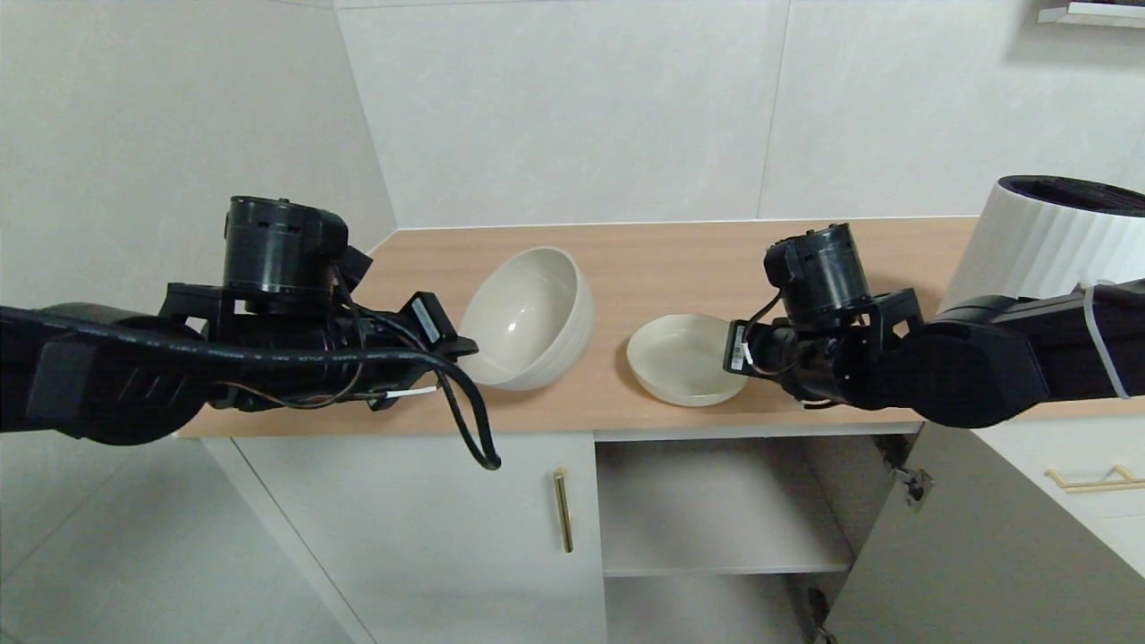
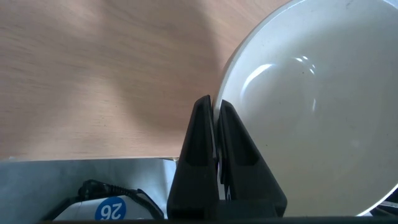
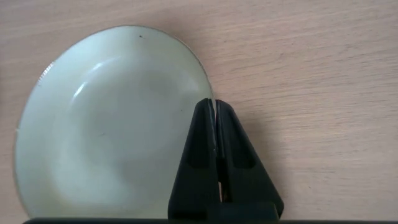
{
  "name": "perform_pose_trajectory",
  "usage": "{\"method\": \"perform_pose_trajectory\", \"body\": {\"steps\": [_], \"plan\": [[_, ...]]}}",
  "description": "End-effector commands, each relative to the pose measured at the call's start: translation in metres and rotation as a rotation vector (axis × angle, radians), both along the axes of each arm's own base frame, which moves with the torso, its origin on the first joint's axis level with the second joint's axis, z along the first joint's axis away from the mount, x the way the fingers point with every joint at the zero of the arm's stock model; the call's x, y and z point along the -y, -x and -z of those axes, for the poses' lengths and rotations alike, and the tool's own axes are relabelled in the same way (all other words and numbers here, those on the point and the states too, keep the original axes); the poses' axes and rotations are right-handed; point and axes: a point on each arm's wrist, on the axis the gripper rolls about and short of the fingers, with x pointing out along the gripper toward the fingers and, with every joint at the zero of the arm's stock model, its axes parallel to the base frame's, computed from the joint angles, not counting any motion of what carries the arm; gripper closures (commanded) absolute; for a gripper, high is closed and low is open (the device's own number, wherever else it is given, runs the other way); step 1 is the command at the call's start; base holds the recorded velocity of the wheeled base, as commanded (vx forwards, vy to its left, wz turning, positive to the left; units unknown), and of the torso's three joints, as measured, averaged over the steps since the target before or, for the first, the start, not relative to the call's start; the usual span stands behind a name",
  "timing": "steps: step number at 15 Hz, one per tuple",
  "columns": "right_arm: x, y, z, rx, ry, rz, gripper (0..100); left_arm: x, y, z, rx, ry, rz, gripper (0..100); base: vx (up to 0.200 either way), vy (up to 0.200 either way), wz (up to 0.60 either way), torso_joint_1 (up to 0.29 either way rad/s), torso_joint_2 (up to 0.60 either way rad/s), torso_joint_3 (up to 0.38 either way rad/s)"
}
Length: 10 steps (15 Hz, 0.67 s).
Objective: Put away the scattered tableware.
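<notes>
A large white bowl (image 1: pixel 532 317) stands tilted on the wooden counter (image 1: pixel 680 255), its opening turned toward my left arm. My left gripper (image 1: pixel 469 345) is shut on its near rim; in the left wrist view the two fingers (image 2: pixel 202 124) pinch the rim of the bowl (image 2: pixel 311 106). To its right a small shallow white plate (image 1: pixel 675 358) lies near the counter's front edge. My right gripper (image 1: pixel 735 347) is shut on the plate's right rim. The right wrist view has my right gripper (image 3: pixel 215 107) clamped over the edge of the plate (image 3: pixel 112 124).
Below the plate a cabinet stands open with a bare shelf (image 1: pixel 716 528); its door (image 1: pixel 948 555) swings out to the right. The left door with a gold handle (image 1: pixel 561 508) is closed. A tall white ribbed container (image 1: pixel 1047 237) stands on the counter's right end.
</notes>
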Motion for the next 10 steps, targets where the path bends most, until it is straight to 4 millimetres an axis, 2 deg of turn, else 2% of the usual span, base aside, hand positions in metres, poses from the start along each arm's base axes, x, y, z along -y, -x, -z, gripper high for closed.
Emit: {"method": "perform_pose_trajectory", "body": {"steps": [1,4,7,10], "plan": [[0.006,0.009,-0.011,0.018,-0.015,-0.004,100,-0.002,0.006,-0.004,0.013,0.002,0.003,100,0.000,0.000,0.00,0.000,0.00,0.000],[0.020,0.031,-0.025,0.023,-0.034,-0.040,100,-0.006,0.019,-0.005,0.022,-0.020,0.016,100,0.000,0.000,0.00,0.000,0.00,0.000],[0.041,0.070,-0.042,-0.042,-0.077,-0.179,100,-0.013,0.051,-0.004,0.057,-0.098,0.073,100,0.000,0.000,0.00,0.000,0.00,0.000],[0.051,0.088,-0.046,-0.102,-0.069,-0.224,100,-0.012,0.073,0.000,0.062,-0.148,0.133,100,0.000,0.000,0.00,0.000,0.00,0.000]]}}
